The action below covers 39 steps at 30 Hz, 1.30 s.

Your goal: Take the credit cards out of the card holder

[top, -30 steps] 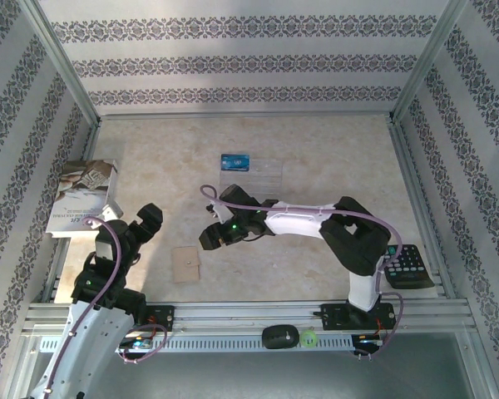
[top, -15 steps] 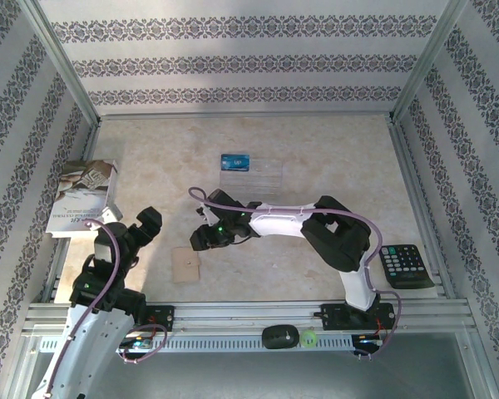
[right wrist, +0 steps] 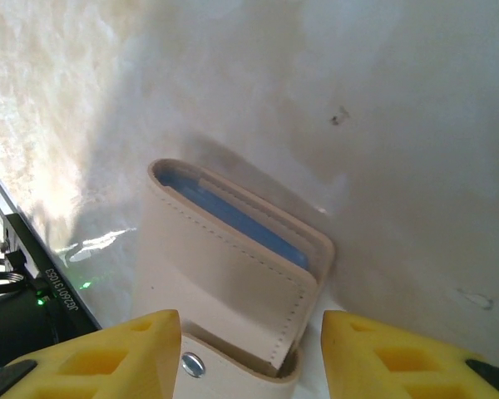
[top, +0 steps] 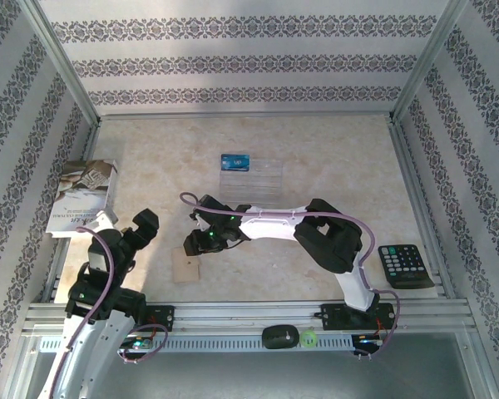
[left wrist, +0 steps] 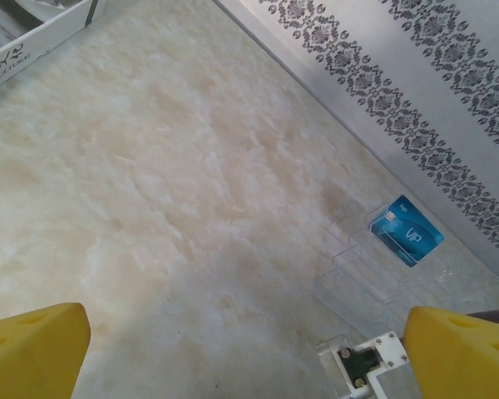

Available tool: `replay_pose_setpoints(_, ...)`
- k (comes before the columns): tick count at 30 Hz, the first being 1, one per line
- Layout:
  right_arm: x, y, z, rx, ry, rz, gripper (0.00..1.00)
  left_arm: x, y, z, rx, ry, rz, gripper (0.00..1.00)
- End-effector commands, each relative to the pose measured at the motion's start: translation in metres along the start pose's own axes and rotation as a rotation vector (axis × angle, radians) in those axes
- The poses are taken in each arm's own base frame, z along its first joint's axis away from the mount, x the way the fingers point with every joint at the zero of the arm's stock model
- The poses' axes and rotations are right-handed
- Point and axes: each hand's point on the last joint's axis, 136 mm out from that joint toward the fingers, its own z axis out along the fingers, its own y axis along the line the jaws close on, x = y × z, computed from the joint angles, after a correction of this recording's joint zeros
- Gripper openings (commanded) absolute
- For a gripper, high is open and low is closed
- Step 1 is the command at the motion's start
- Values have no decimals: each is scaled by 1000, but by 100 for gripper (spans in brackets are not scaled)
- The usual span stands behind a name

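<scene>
The right end effector (right wrist: 249,359) (top: 191,243) hangs low over the tabletop (right wrist: 382,100) with its yellow fingers (right wrist: 108,349) apart. The holder's (right wrist: 233,266) (top: 185,266) near end lies between and below them. I cannot tell whether either finger touches it. The holder lies flat, tan flap up, with a metal stud (right wrist: 191,363) beside the left finger. A blue edge shows in its far opening (card or lining, I cannot tell).

The left end effector (left wrist: 248,357) (top: 125,231) has its fingers (left wrist: 33,349) wide apart, with bare tabletop and part of the right arm's white camera mount in view between them. Ahead of it and to its right, well apart, a blue card (left wrist: 407,237) (top: 234,161) lies at the far end of a clear tray (left wrist: 358,274) (top: 262,176). A book (top: 81,195) (left wrist: 33,41) lies ahead to its left.
</scene>
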Motion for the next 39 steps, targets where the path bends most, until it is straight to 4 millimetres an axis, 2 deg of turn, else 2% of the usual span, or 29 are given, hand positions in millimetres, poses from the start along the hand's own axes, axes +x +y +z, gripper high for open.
replay_pose_setpoints(1, 6, -7, 11, 42, 38, 21, 46, 2, 4, -6, -7, 3, 25, 97)
replay_pose_setpoints(5, 8, -7, 17, 53, 62, 22, 42, 4, 2, -6, 1, 15, 38, 97)
replay_pose_setpoints(8, 6, -7, 18, 58, 69, 14, 31, 6, -1, -5, 24, 25, 41, 97)
replay_pose_setpoints(10, 5, -5, 18, 55, 68, 7, 20, 9, -4, -4, 39, 35, 37, 98)
replay_pose_setpoints(13, -2, -4, 10, 40, 45, -16, 0, 13, -8, -3, 65, 57, 34, 98)
replay_pose_setpoints(16, -12, -5, -8, 16, -9, -52, 0, 20, -13, 0, 102, 86, 18, 98)
replay_pose_setpoints(21, -22, -17, -63, -13, -109, -108, 0, 33, -33, 9, 231, 132, -18, 98)
replay_pose_setpoints(27, -15, -34, -129, -73, -179, -154, 0, 54, -81, 24, 552, 211, -103, 99)
replay_pose_setpoints(29, -11, -37, -147, -96, -201, -157, 0, 53, -96, 24, 654, 205, -126, 97)
replay_pose_setpoints(31, -10, -38, -166, -132, -233, -153, 0, 54, -106, 26, 715, 203, -125, 96)
replay_pose_setpoints(36, -11, -30, -220, -234, -324, -170, 0, 65, -155, 22, 876, 282, -14, 88)
replay_pose_setpoints(39, -14, -24, -251, -286, -382, -183, 0, 67, -177, 22, 972, 291, 1, 85)
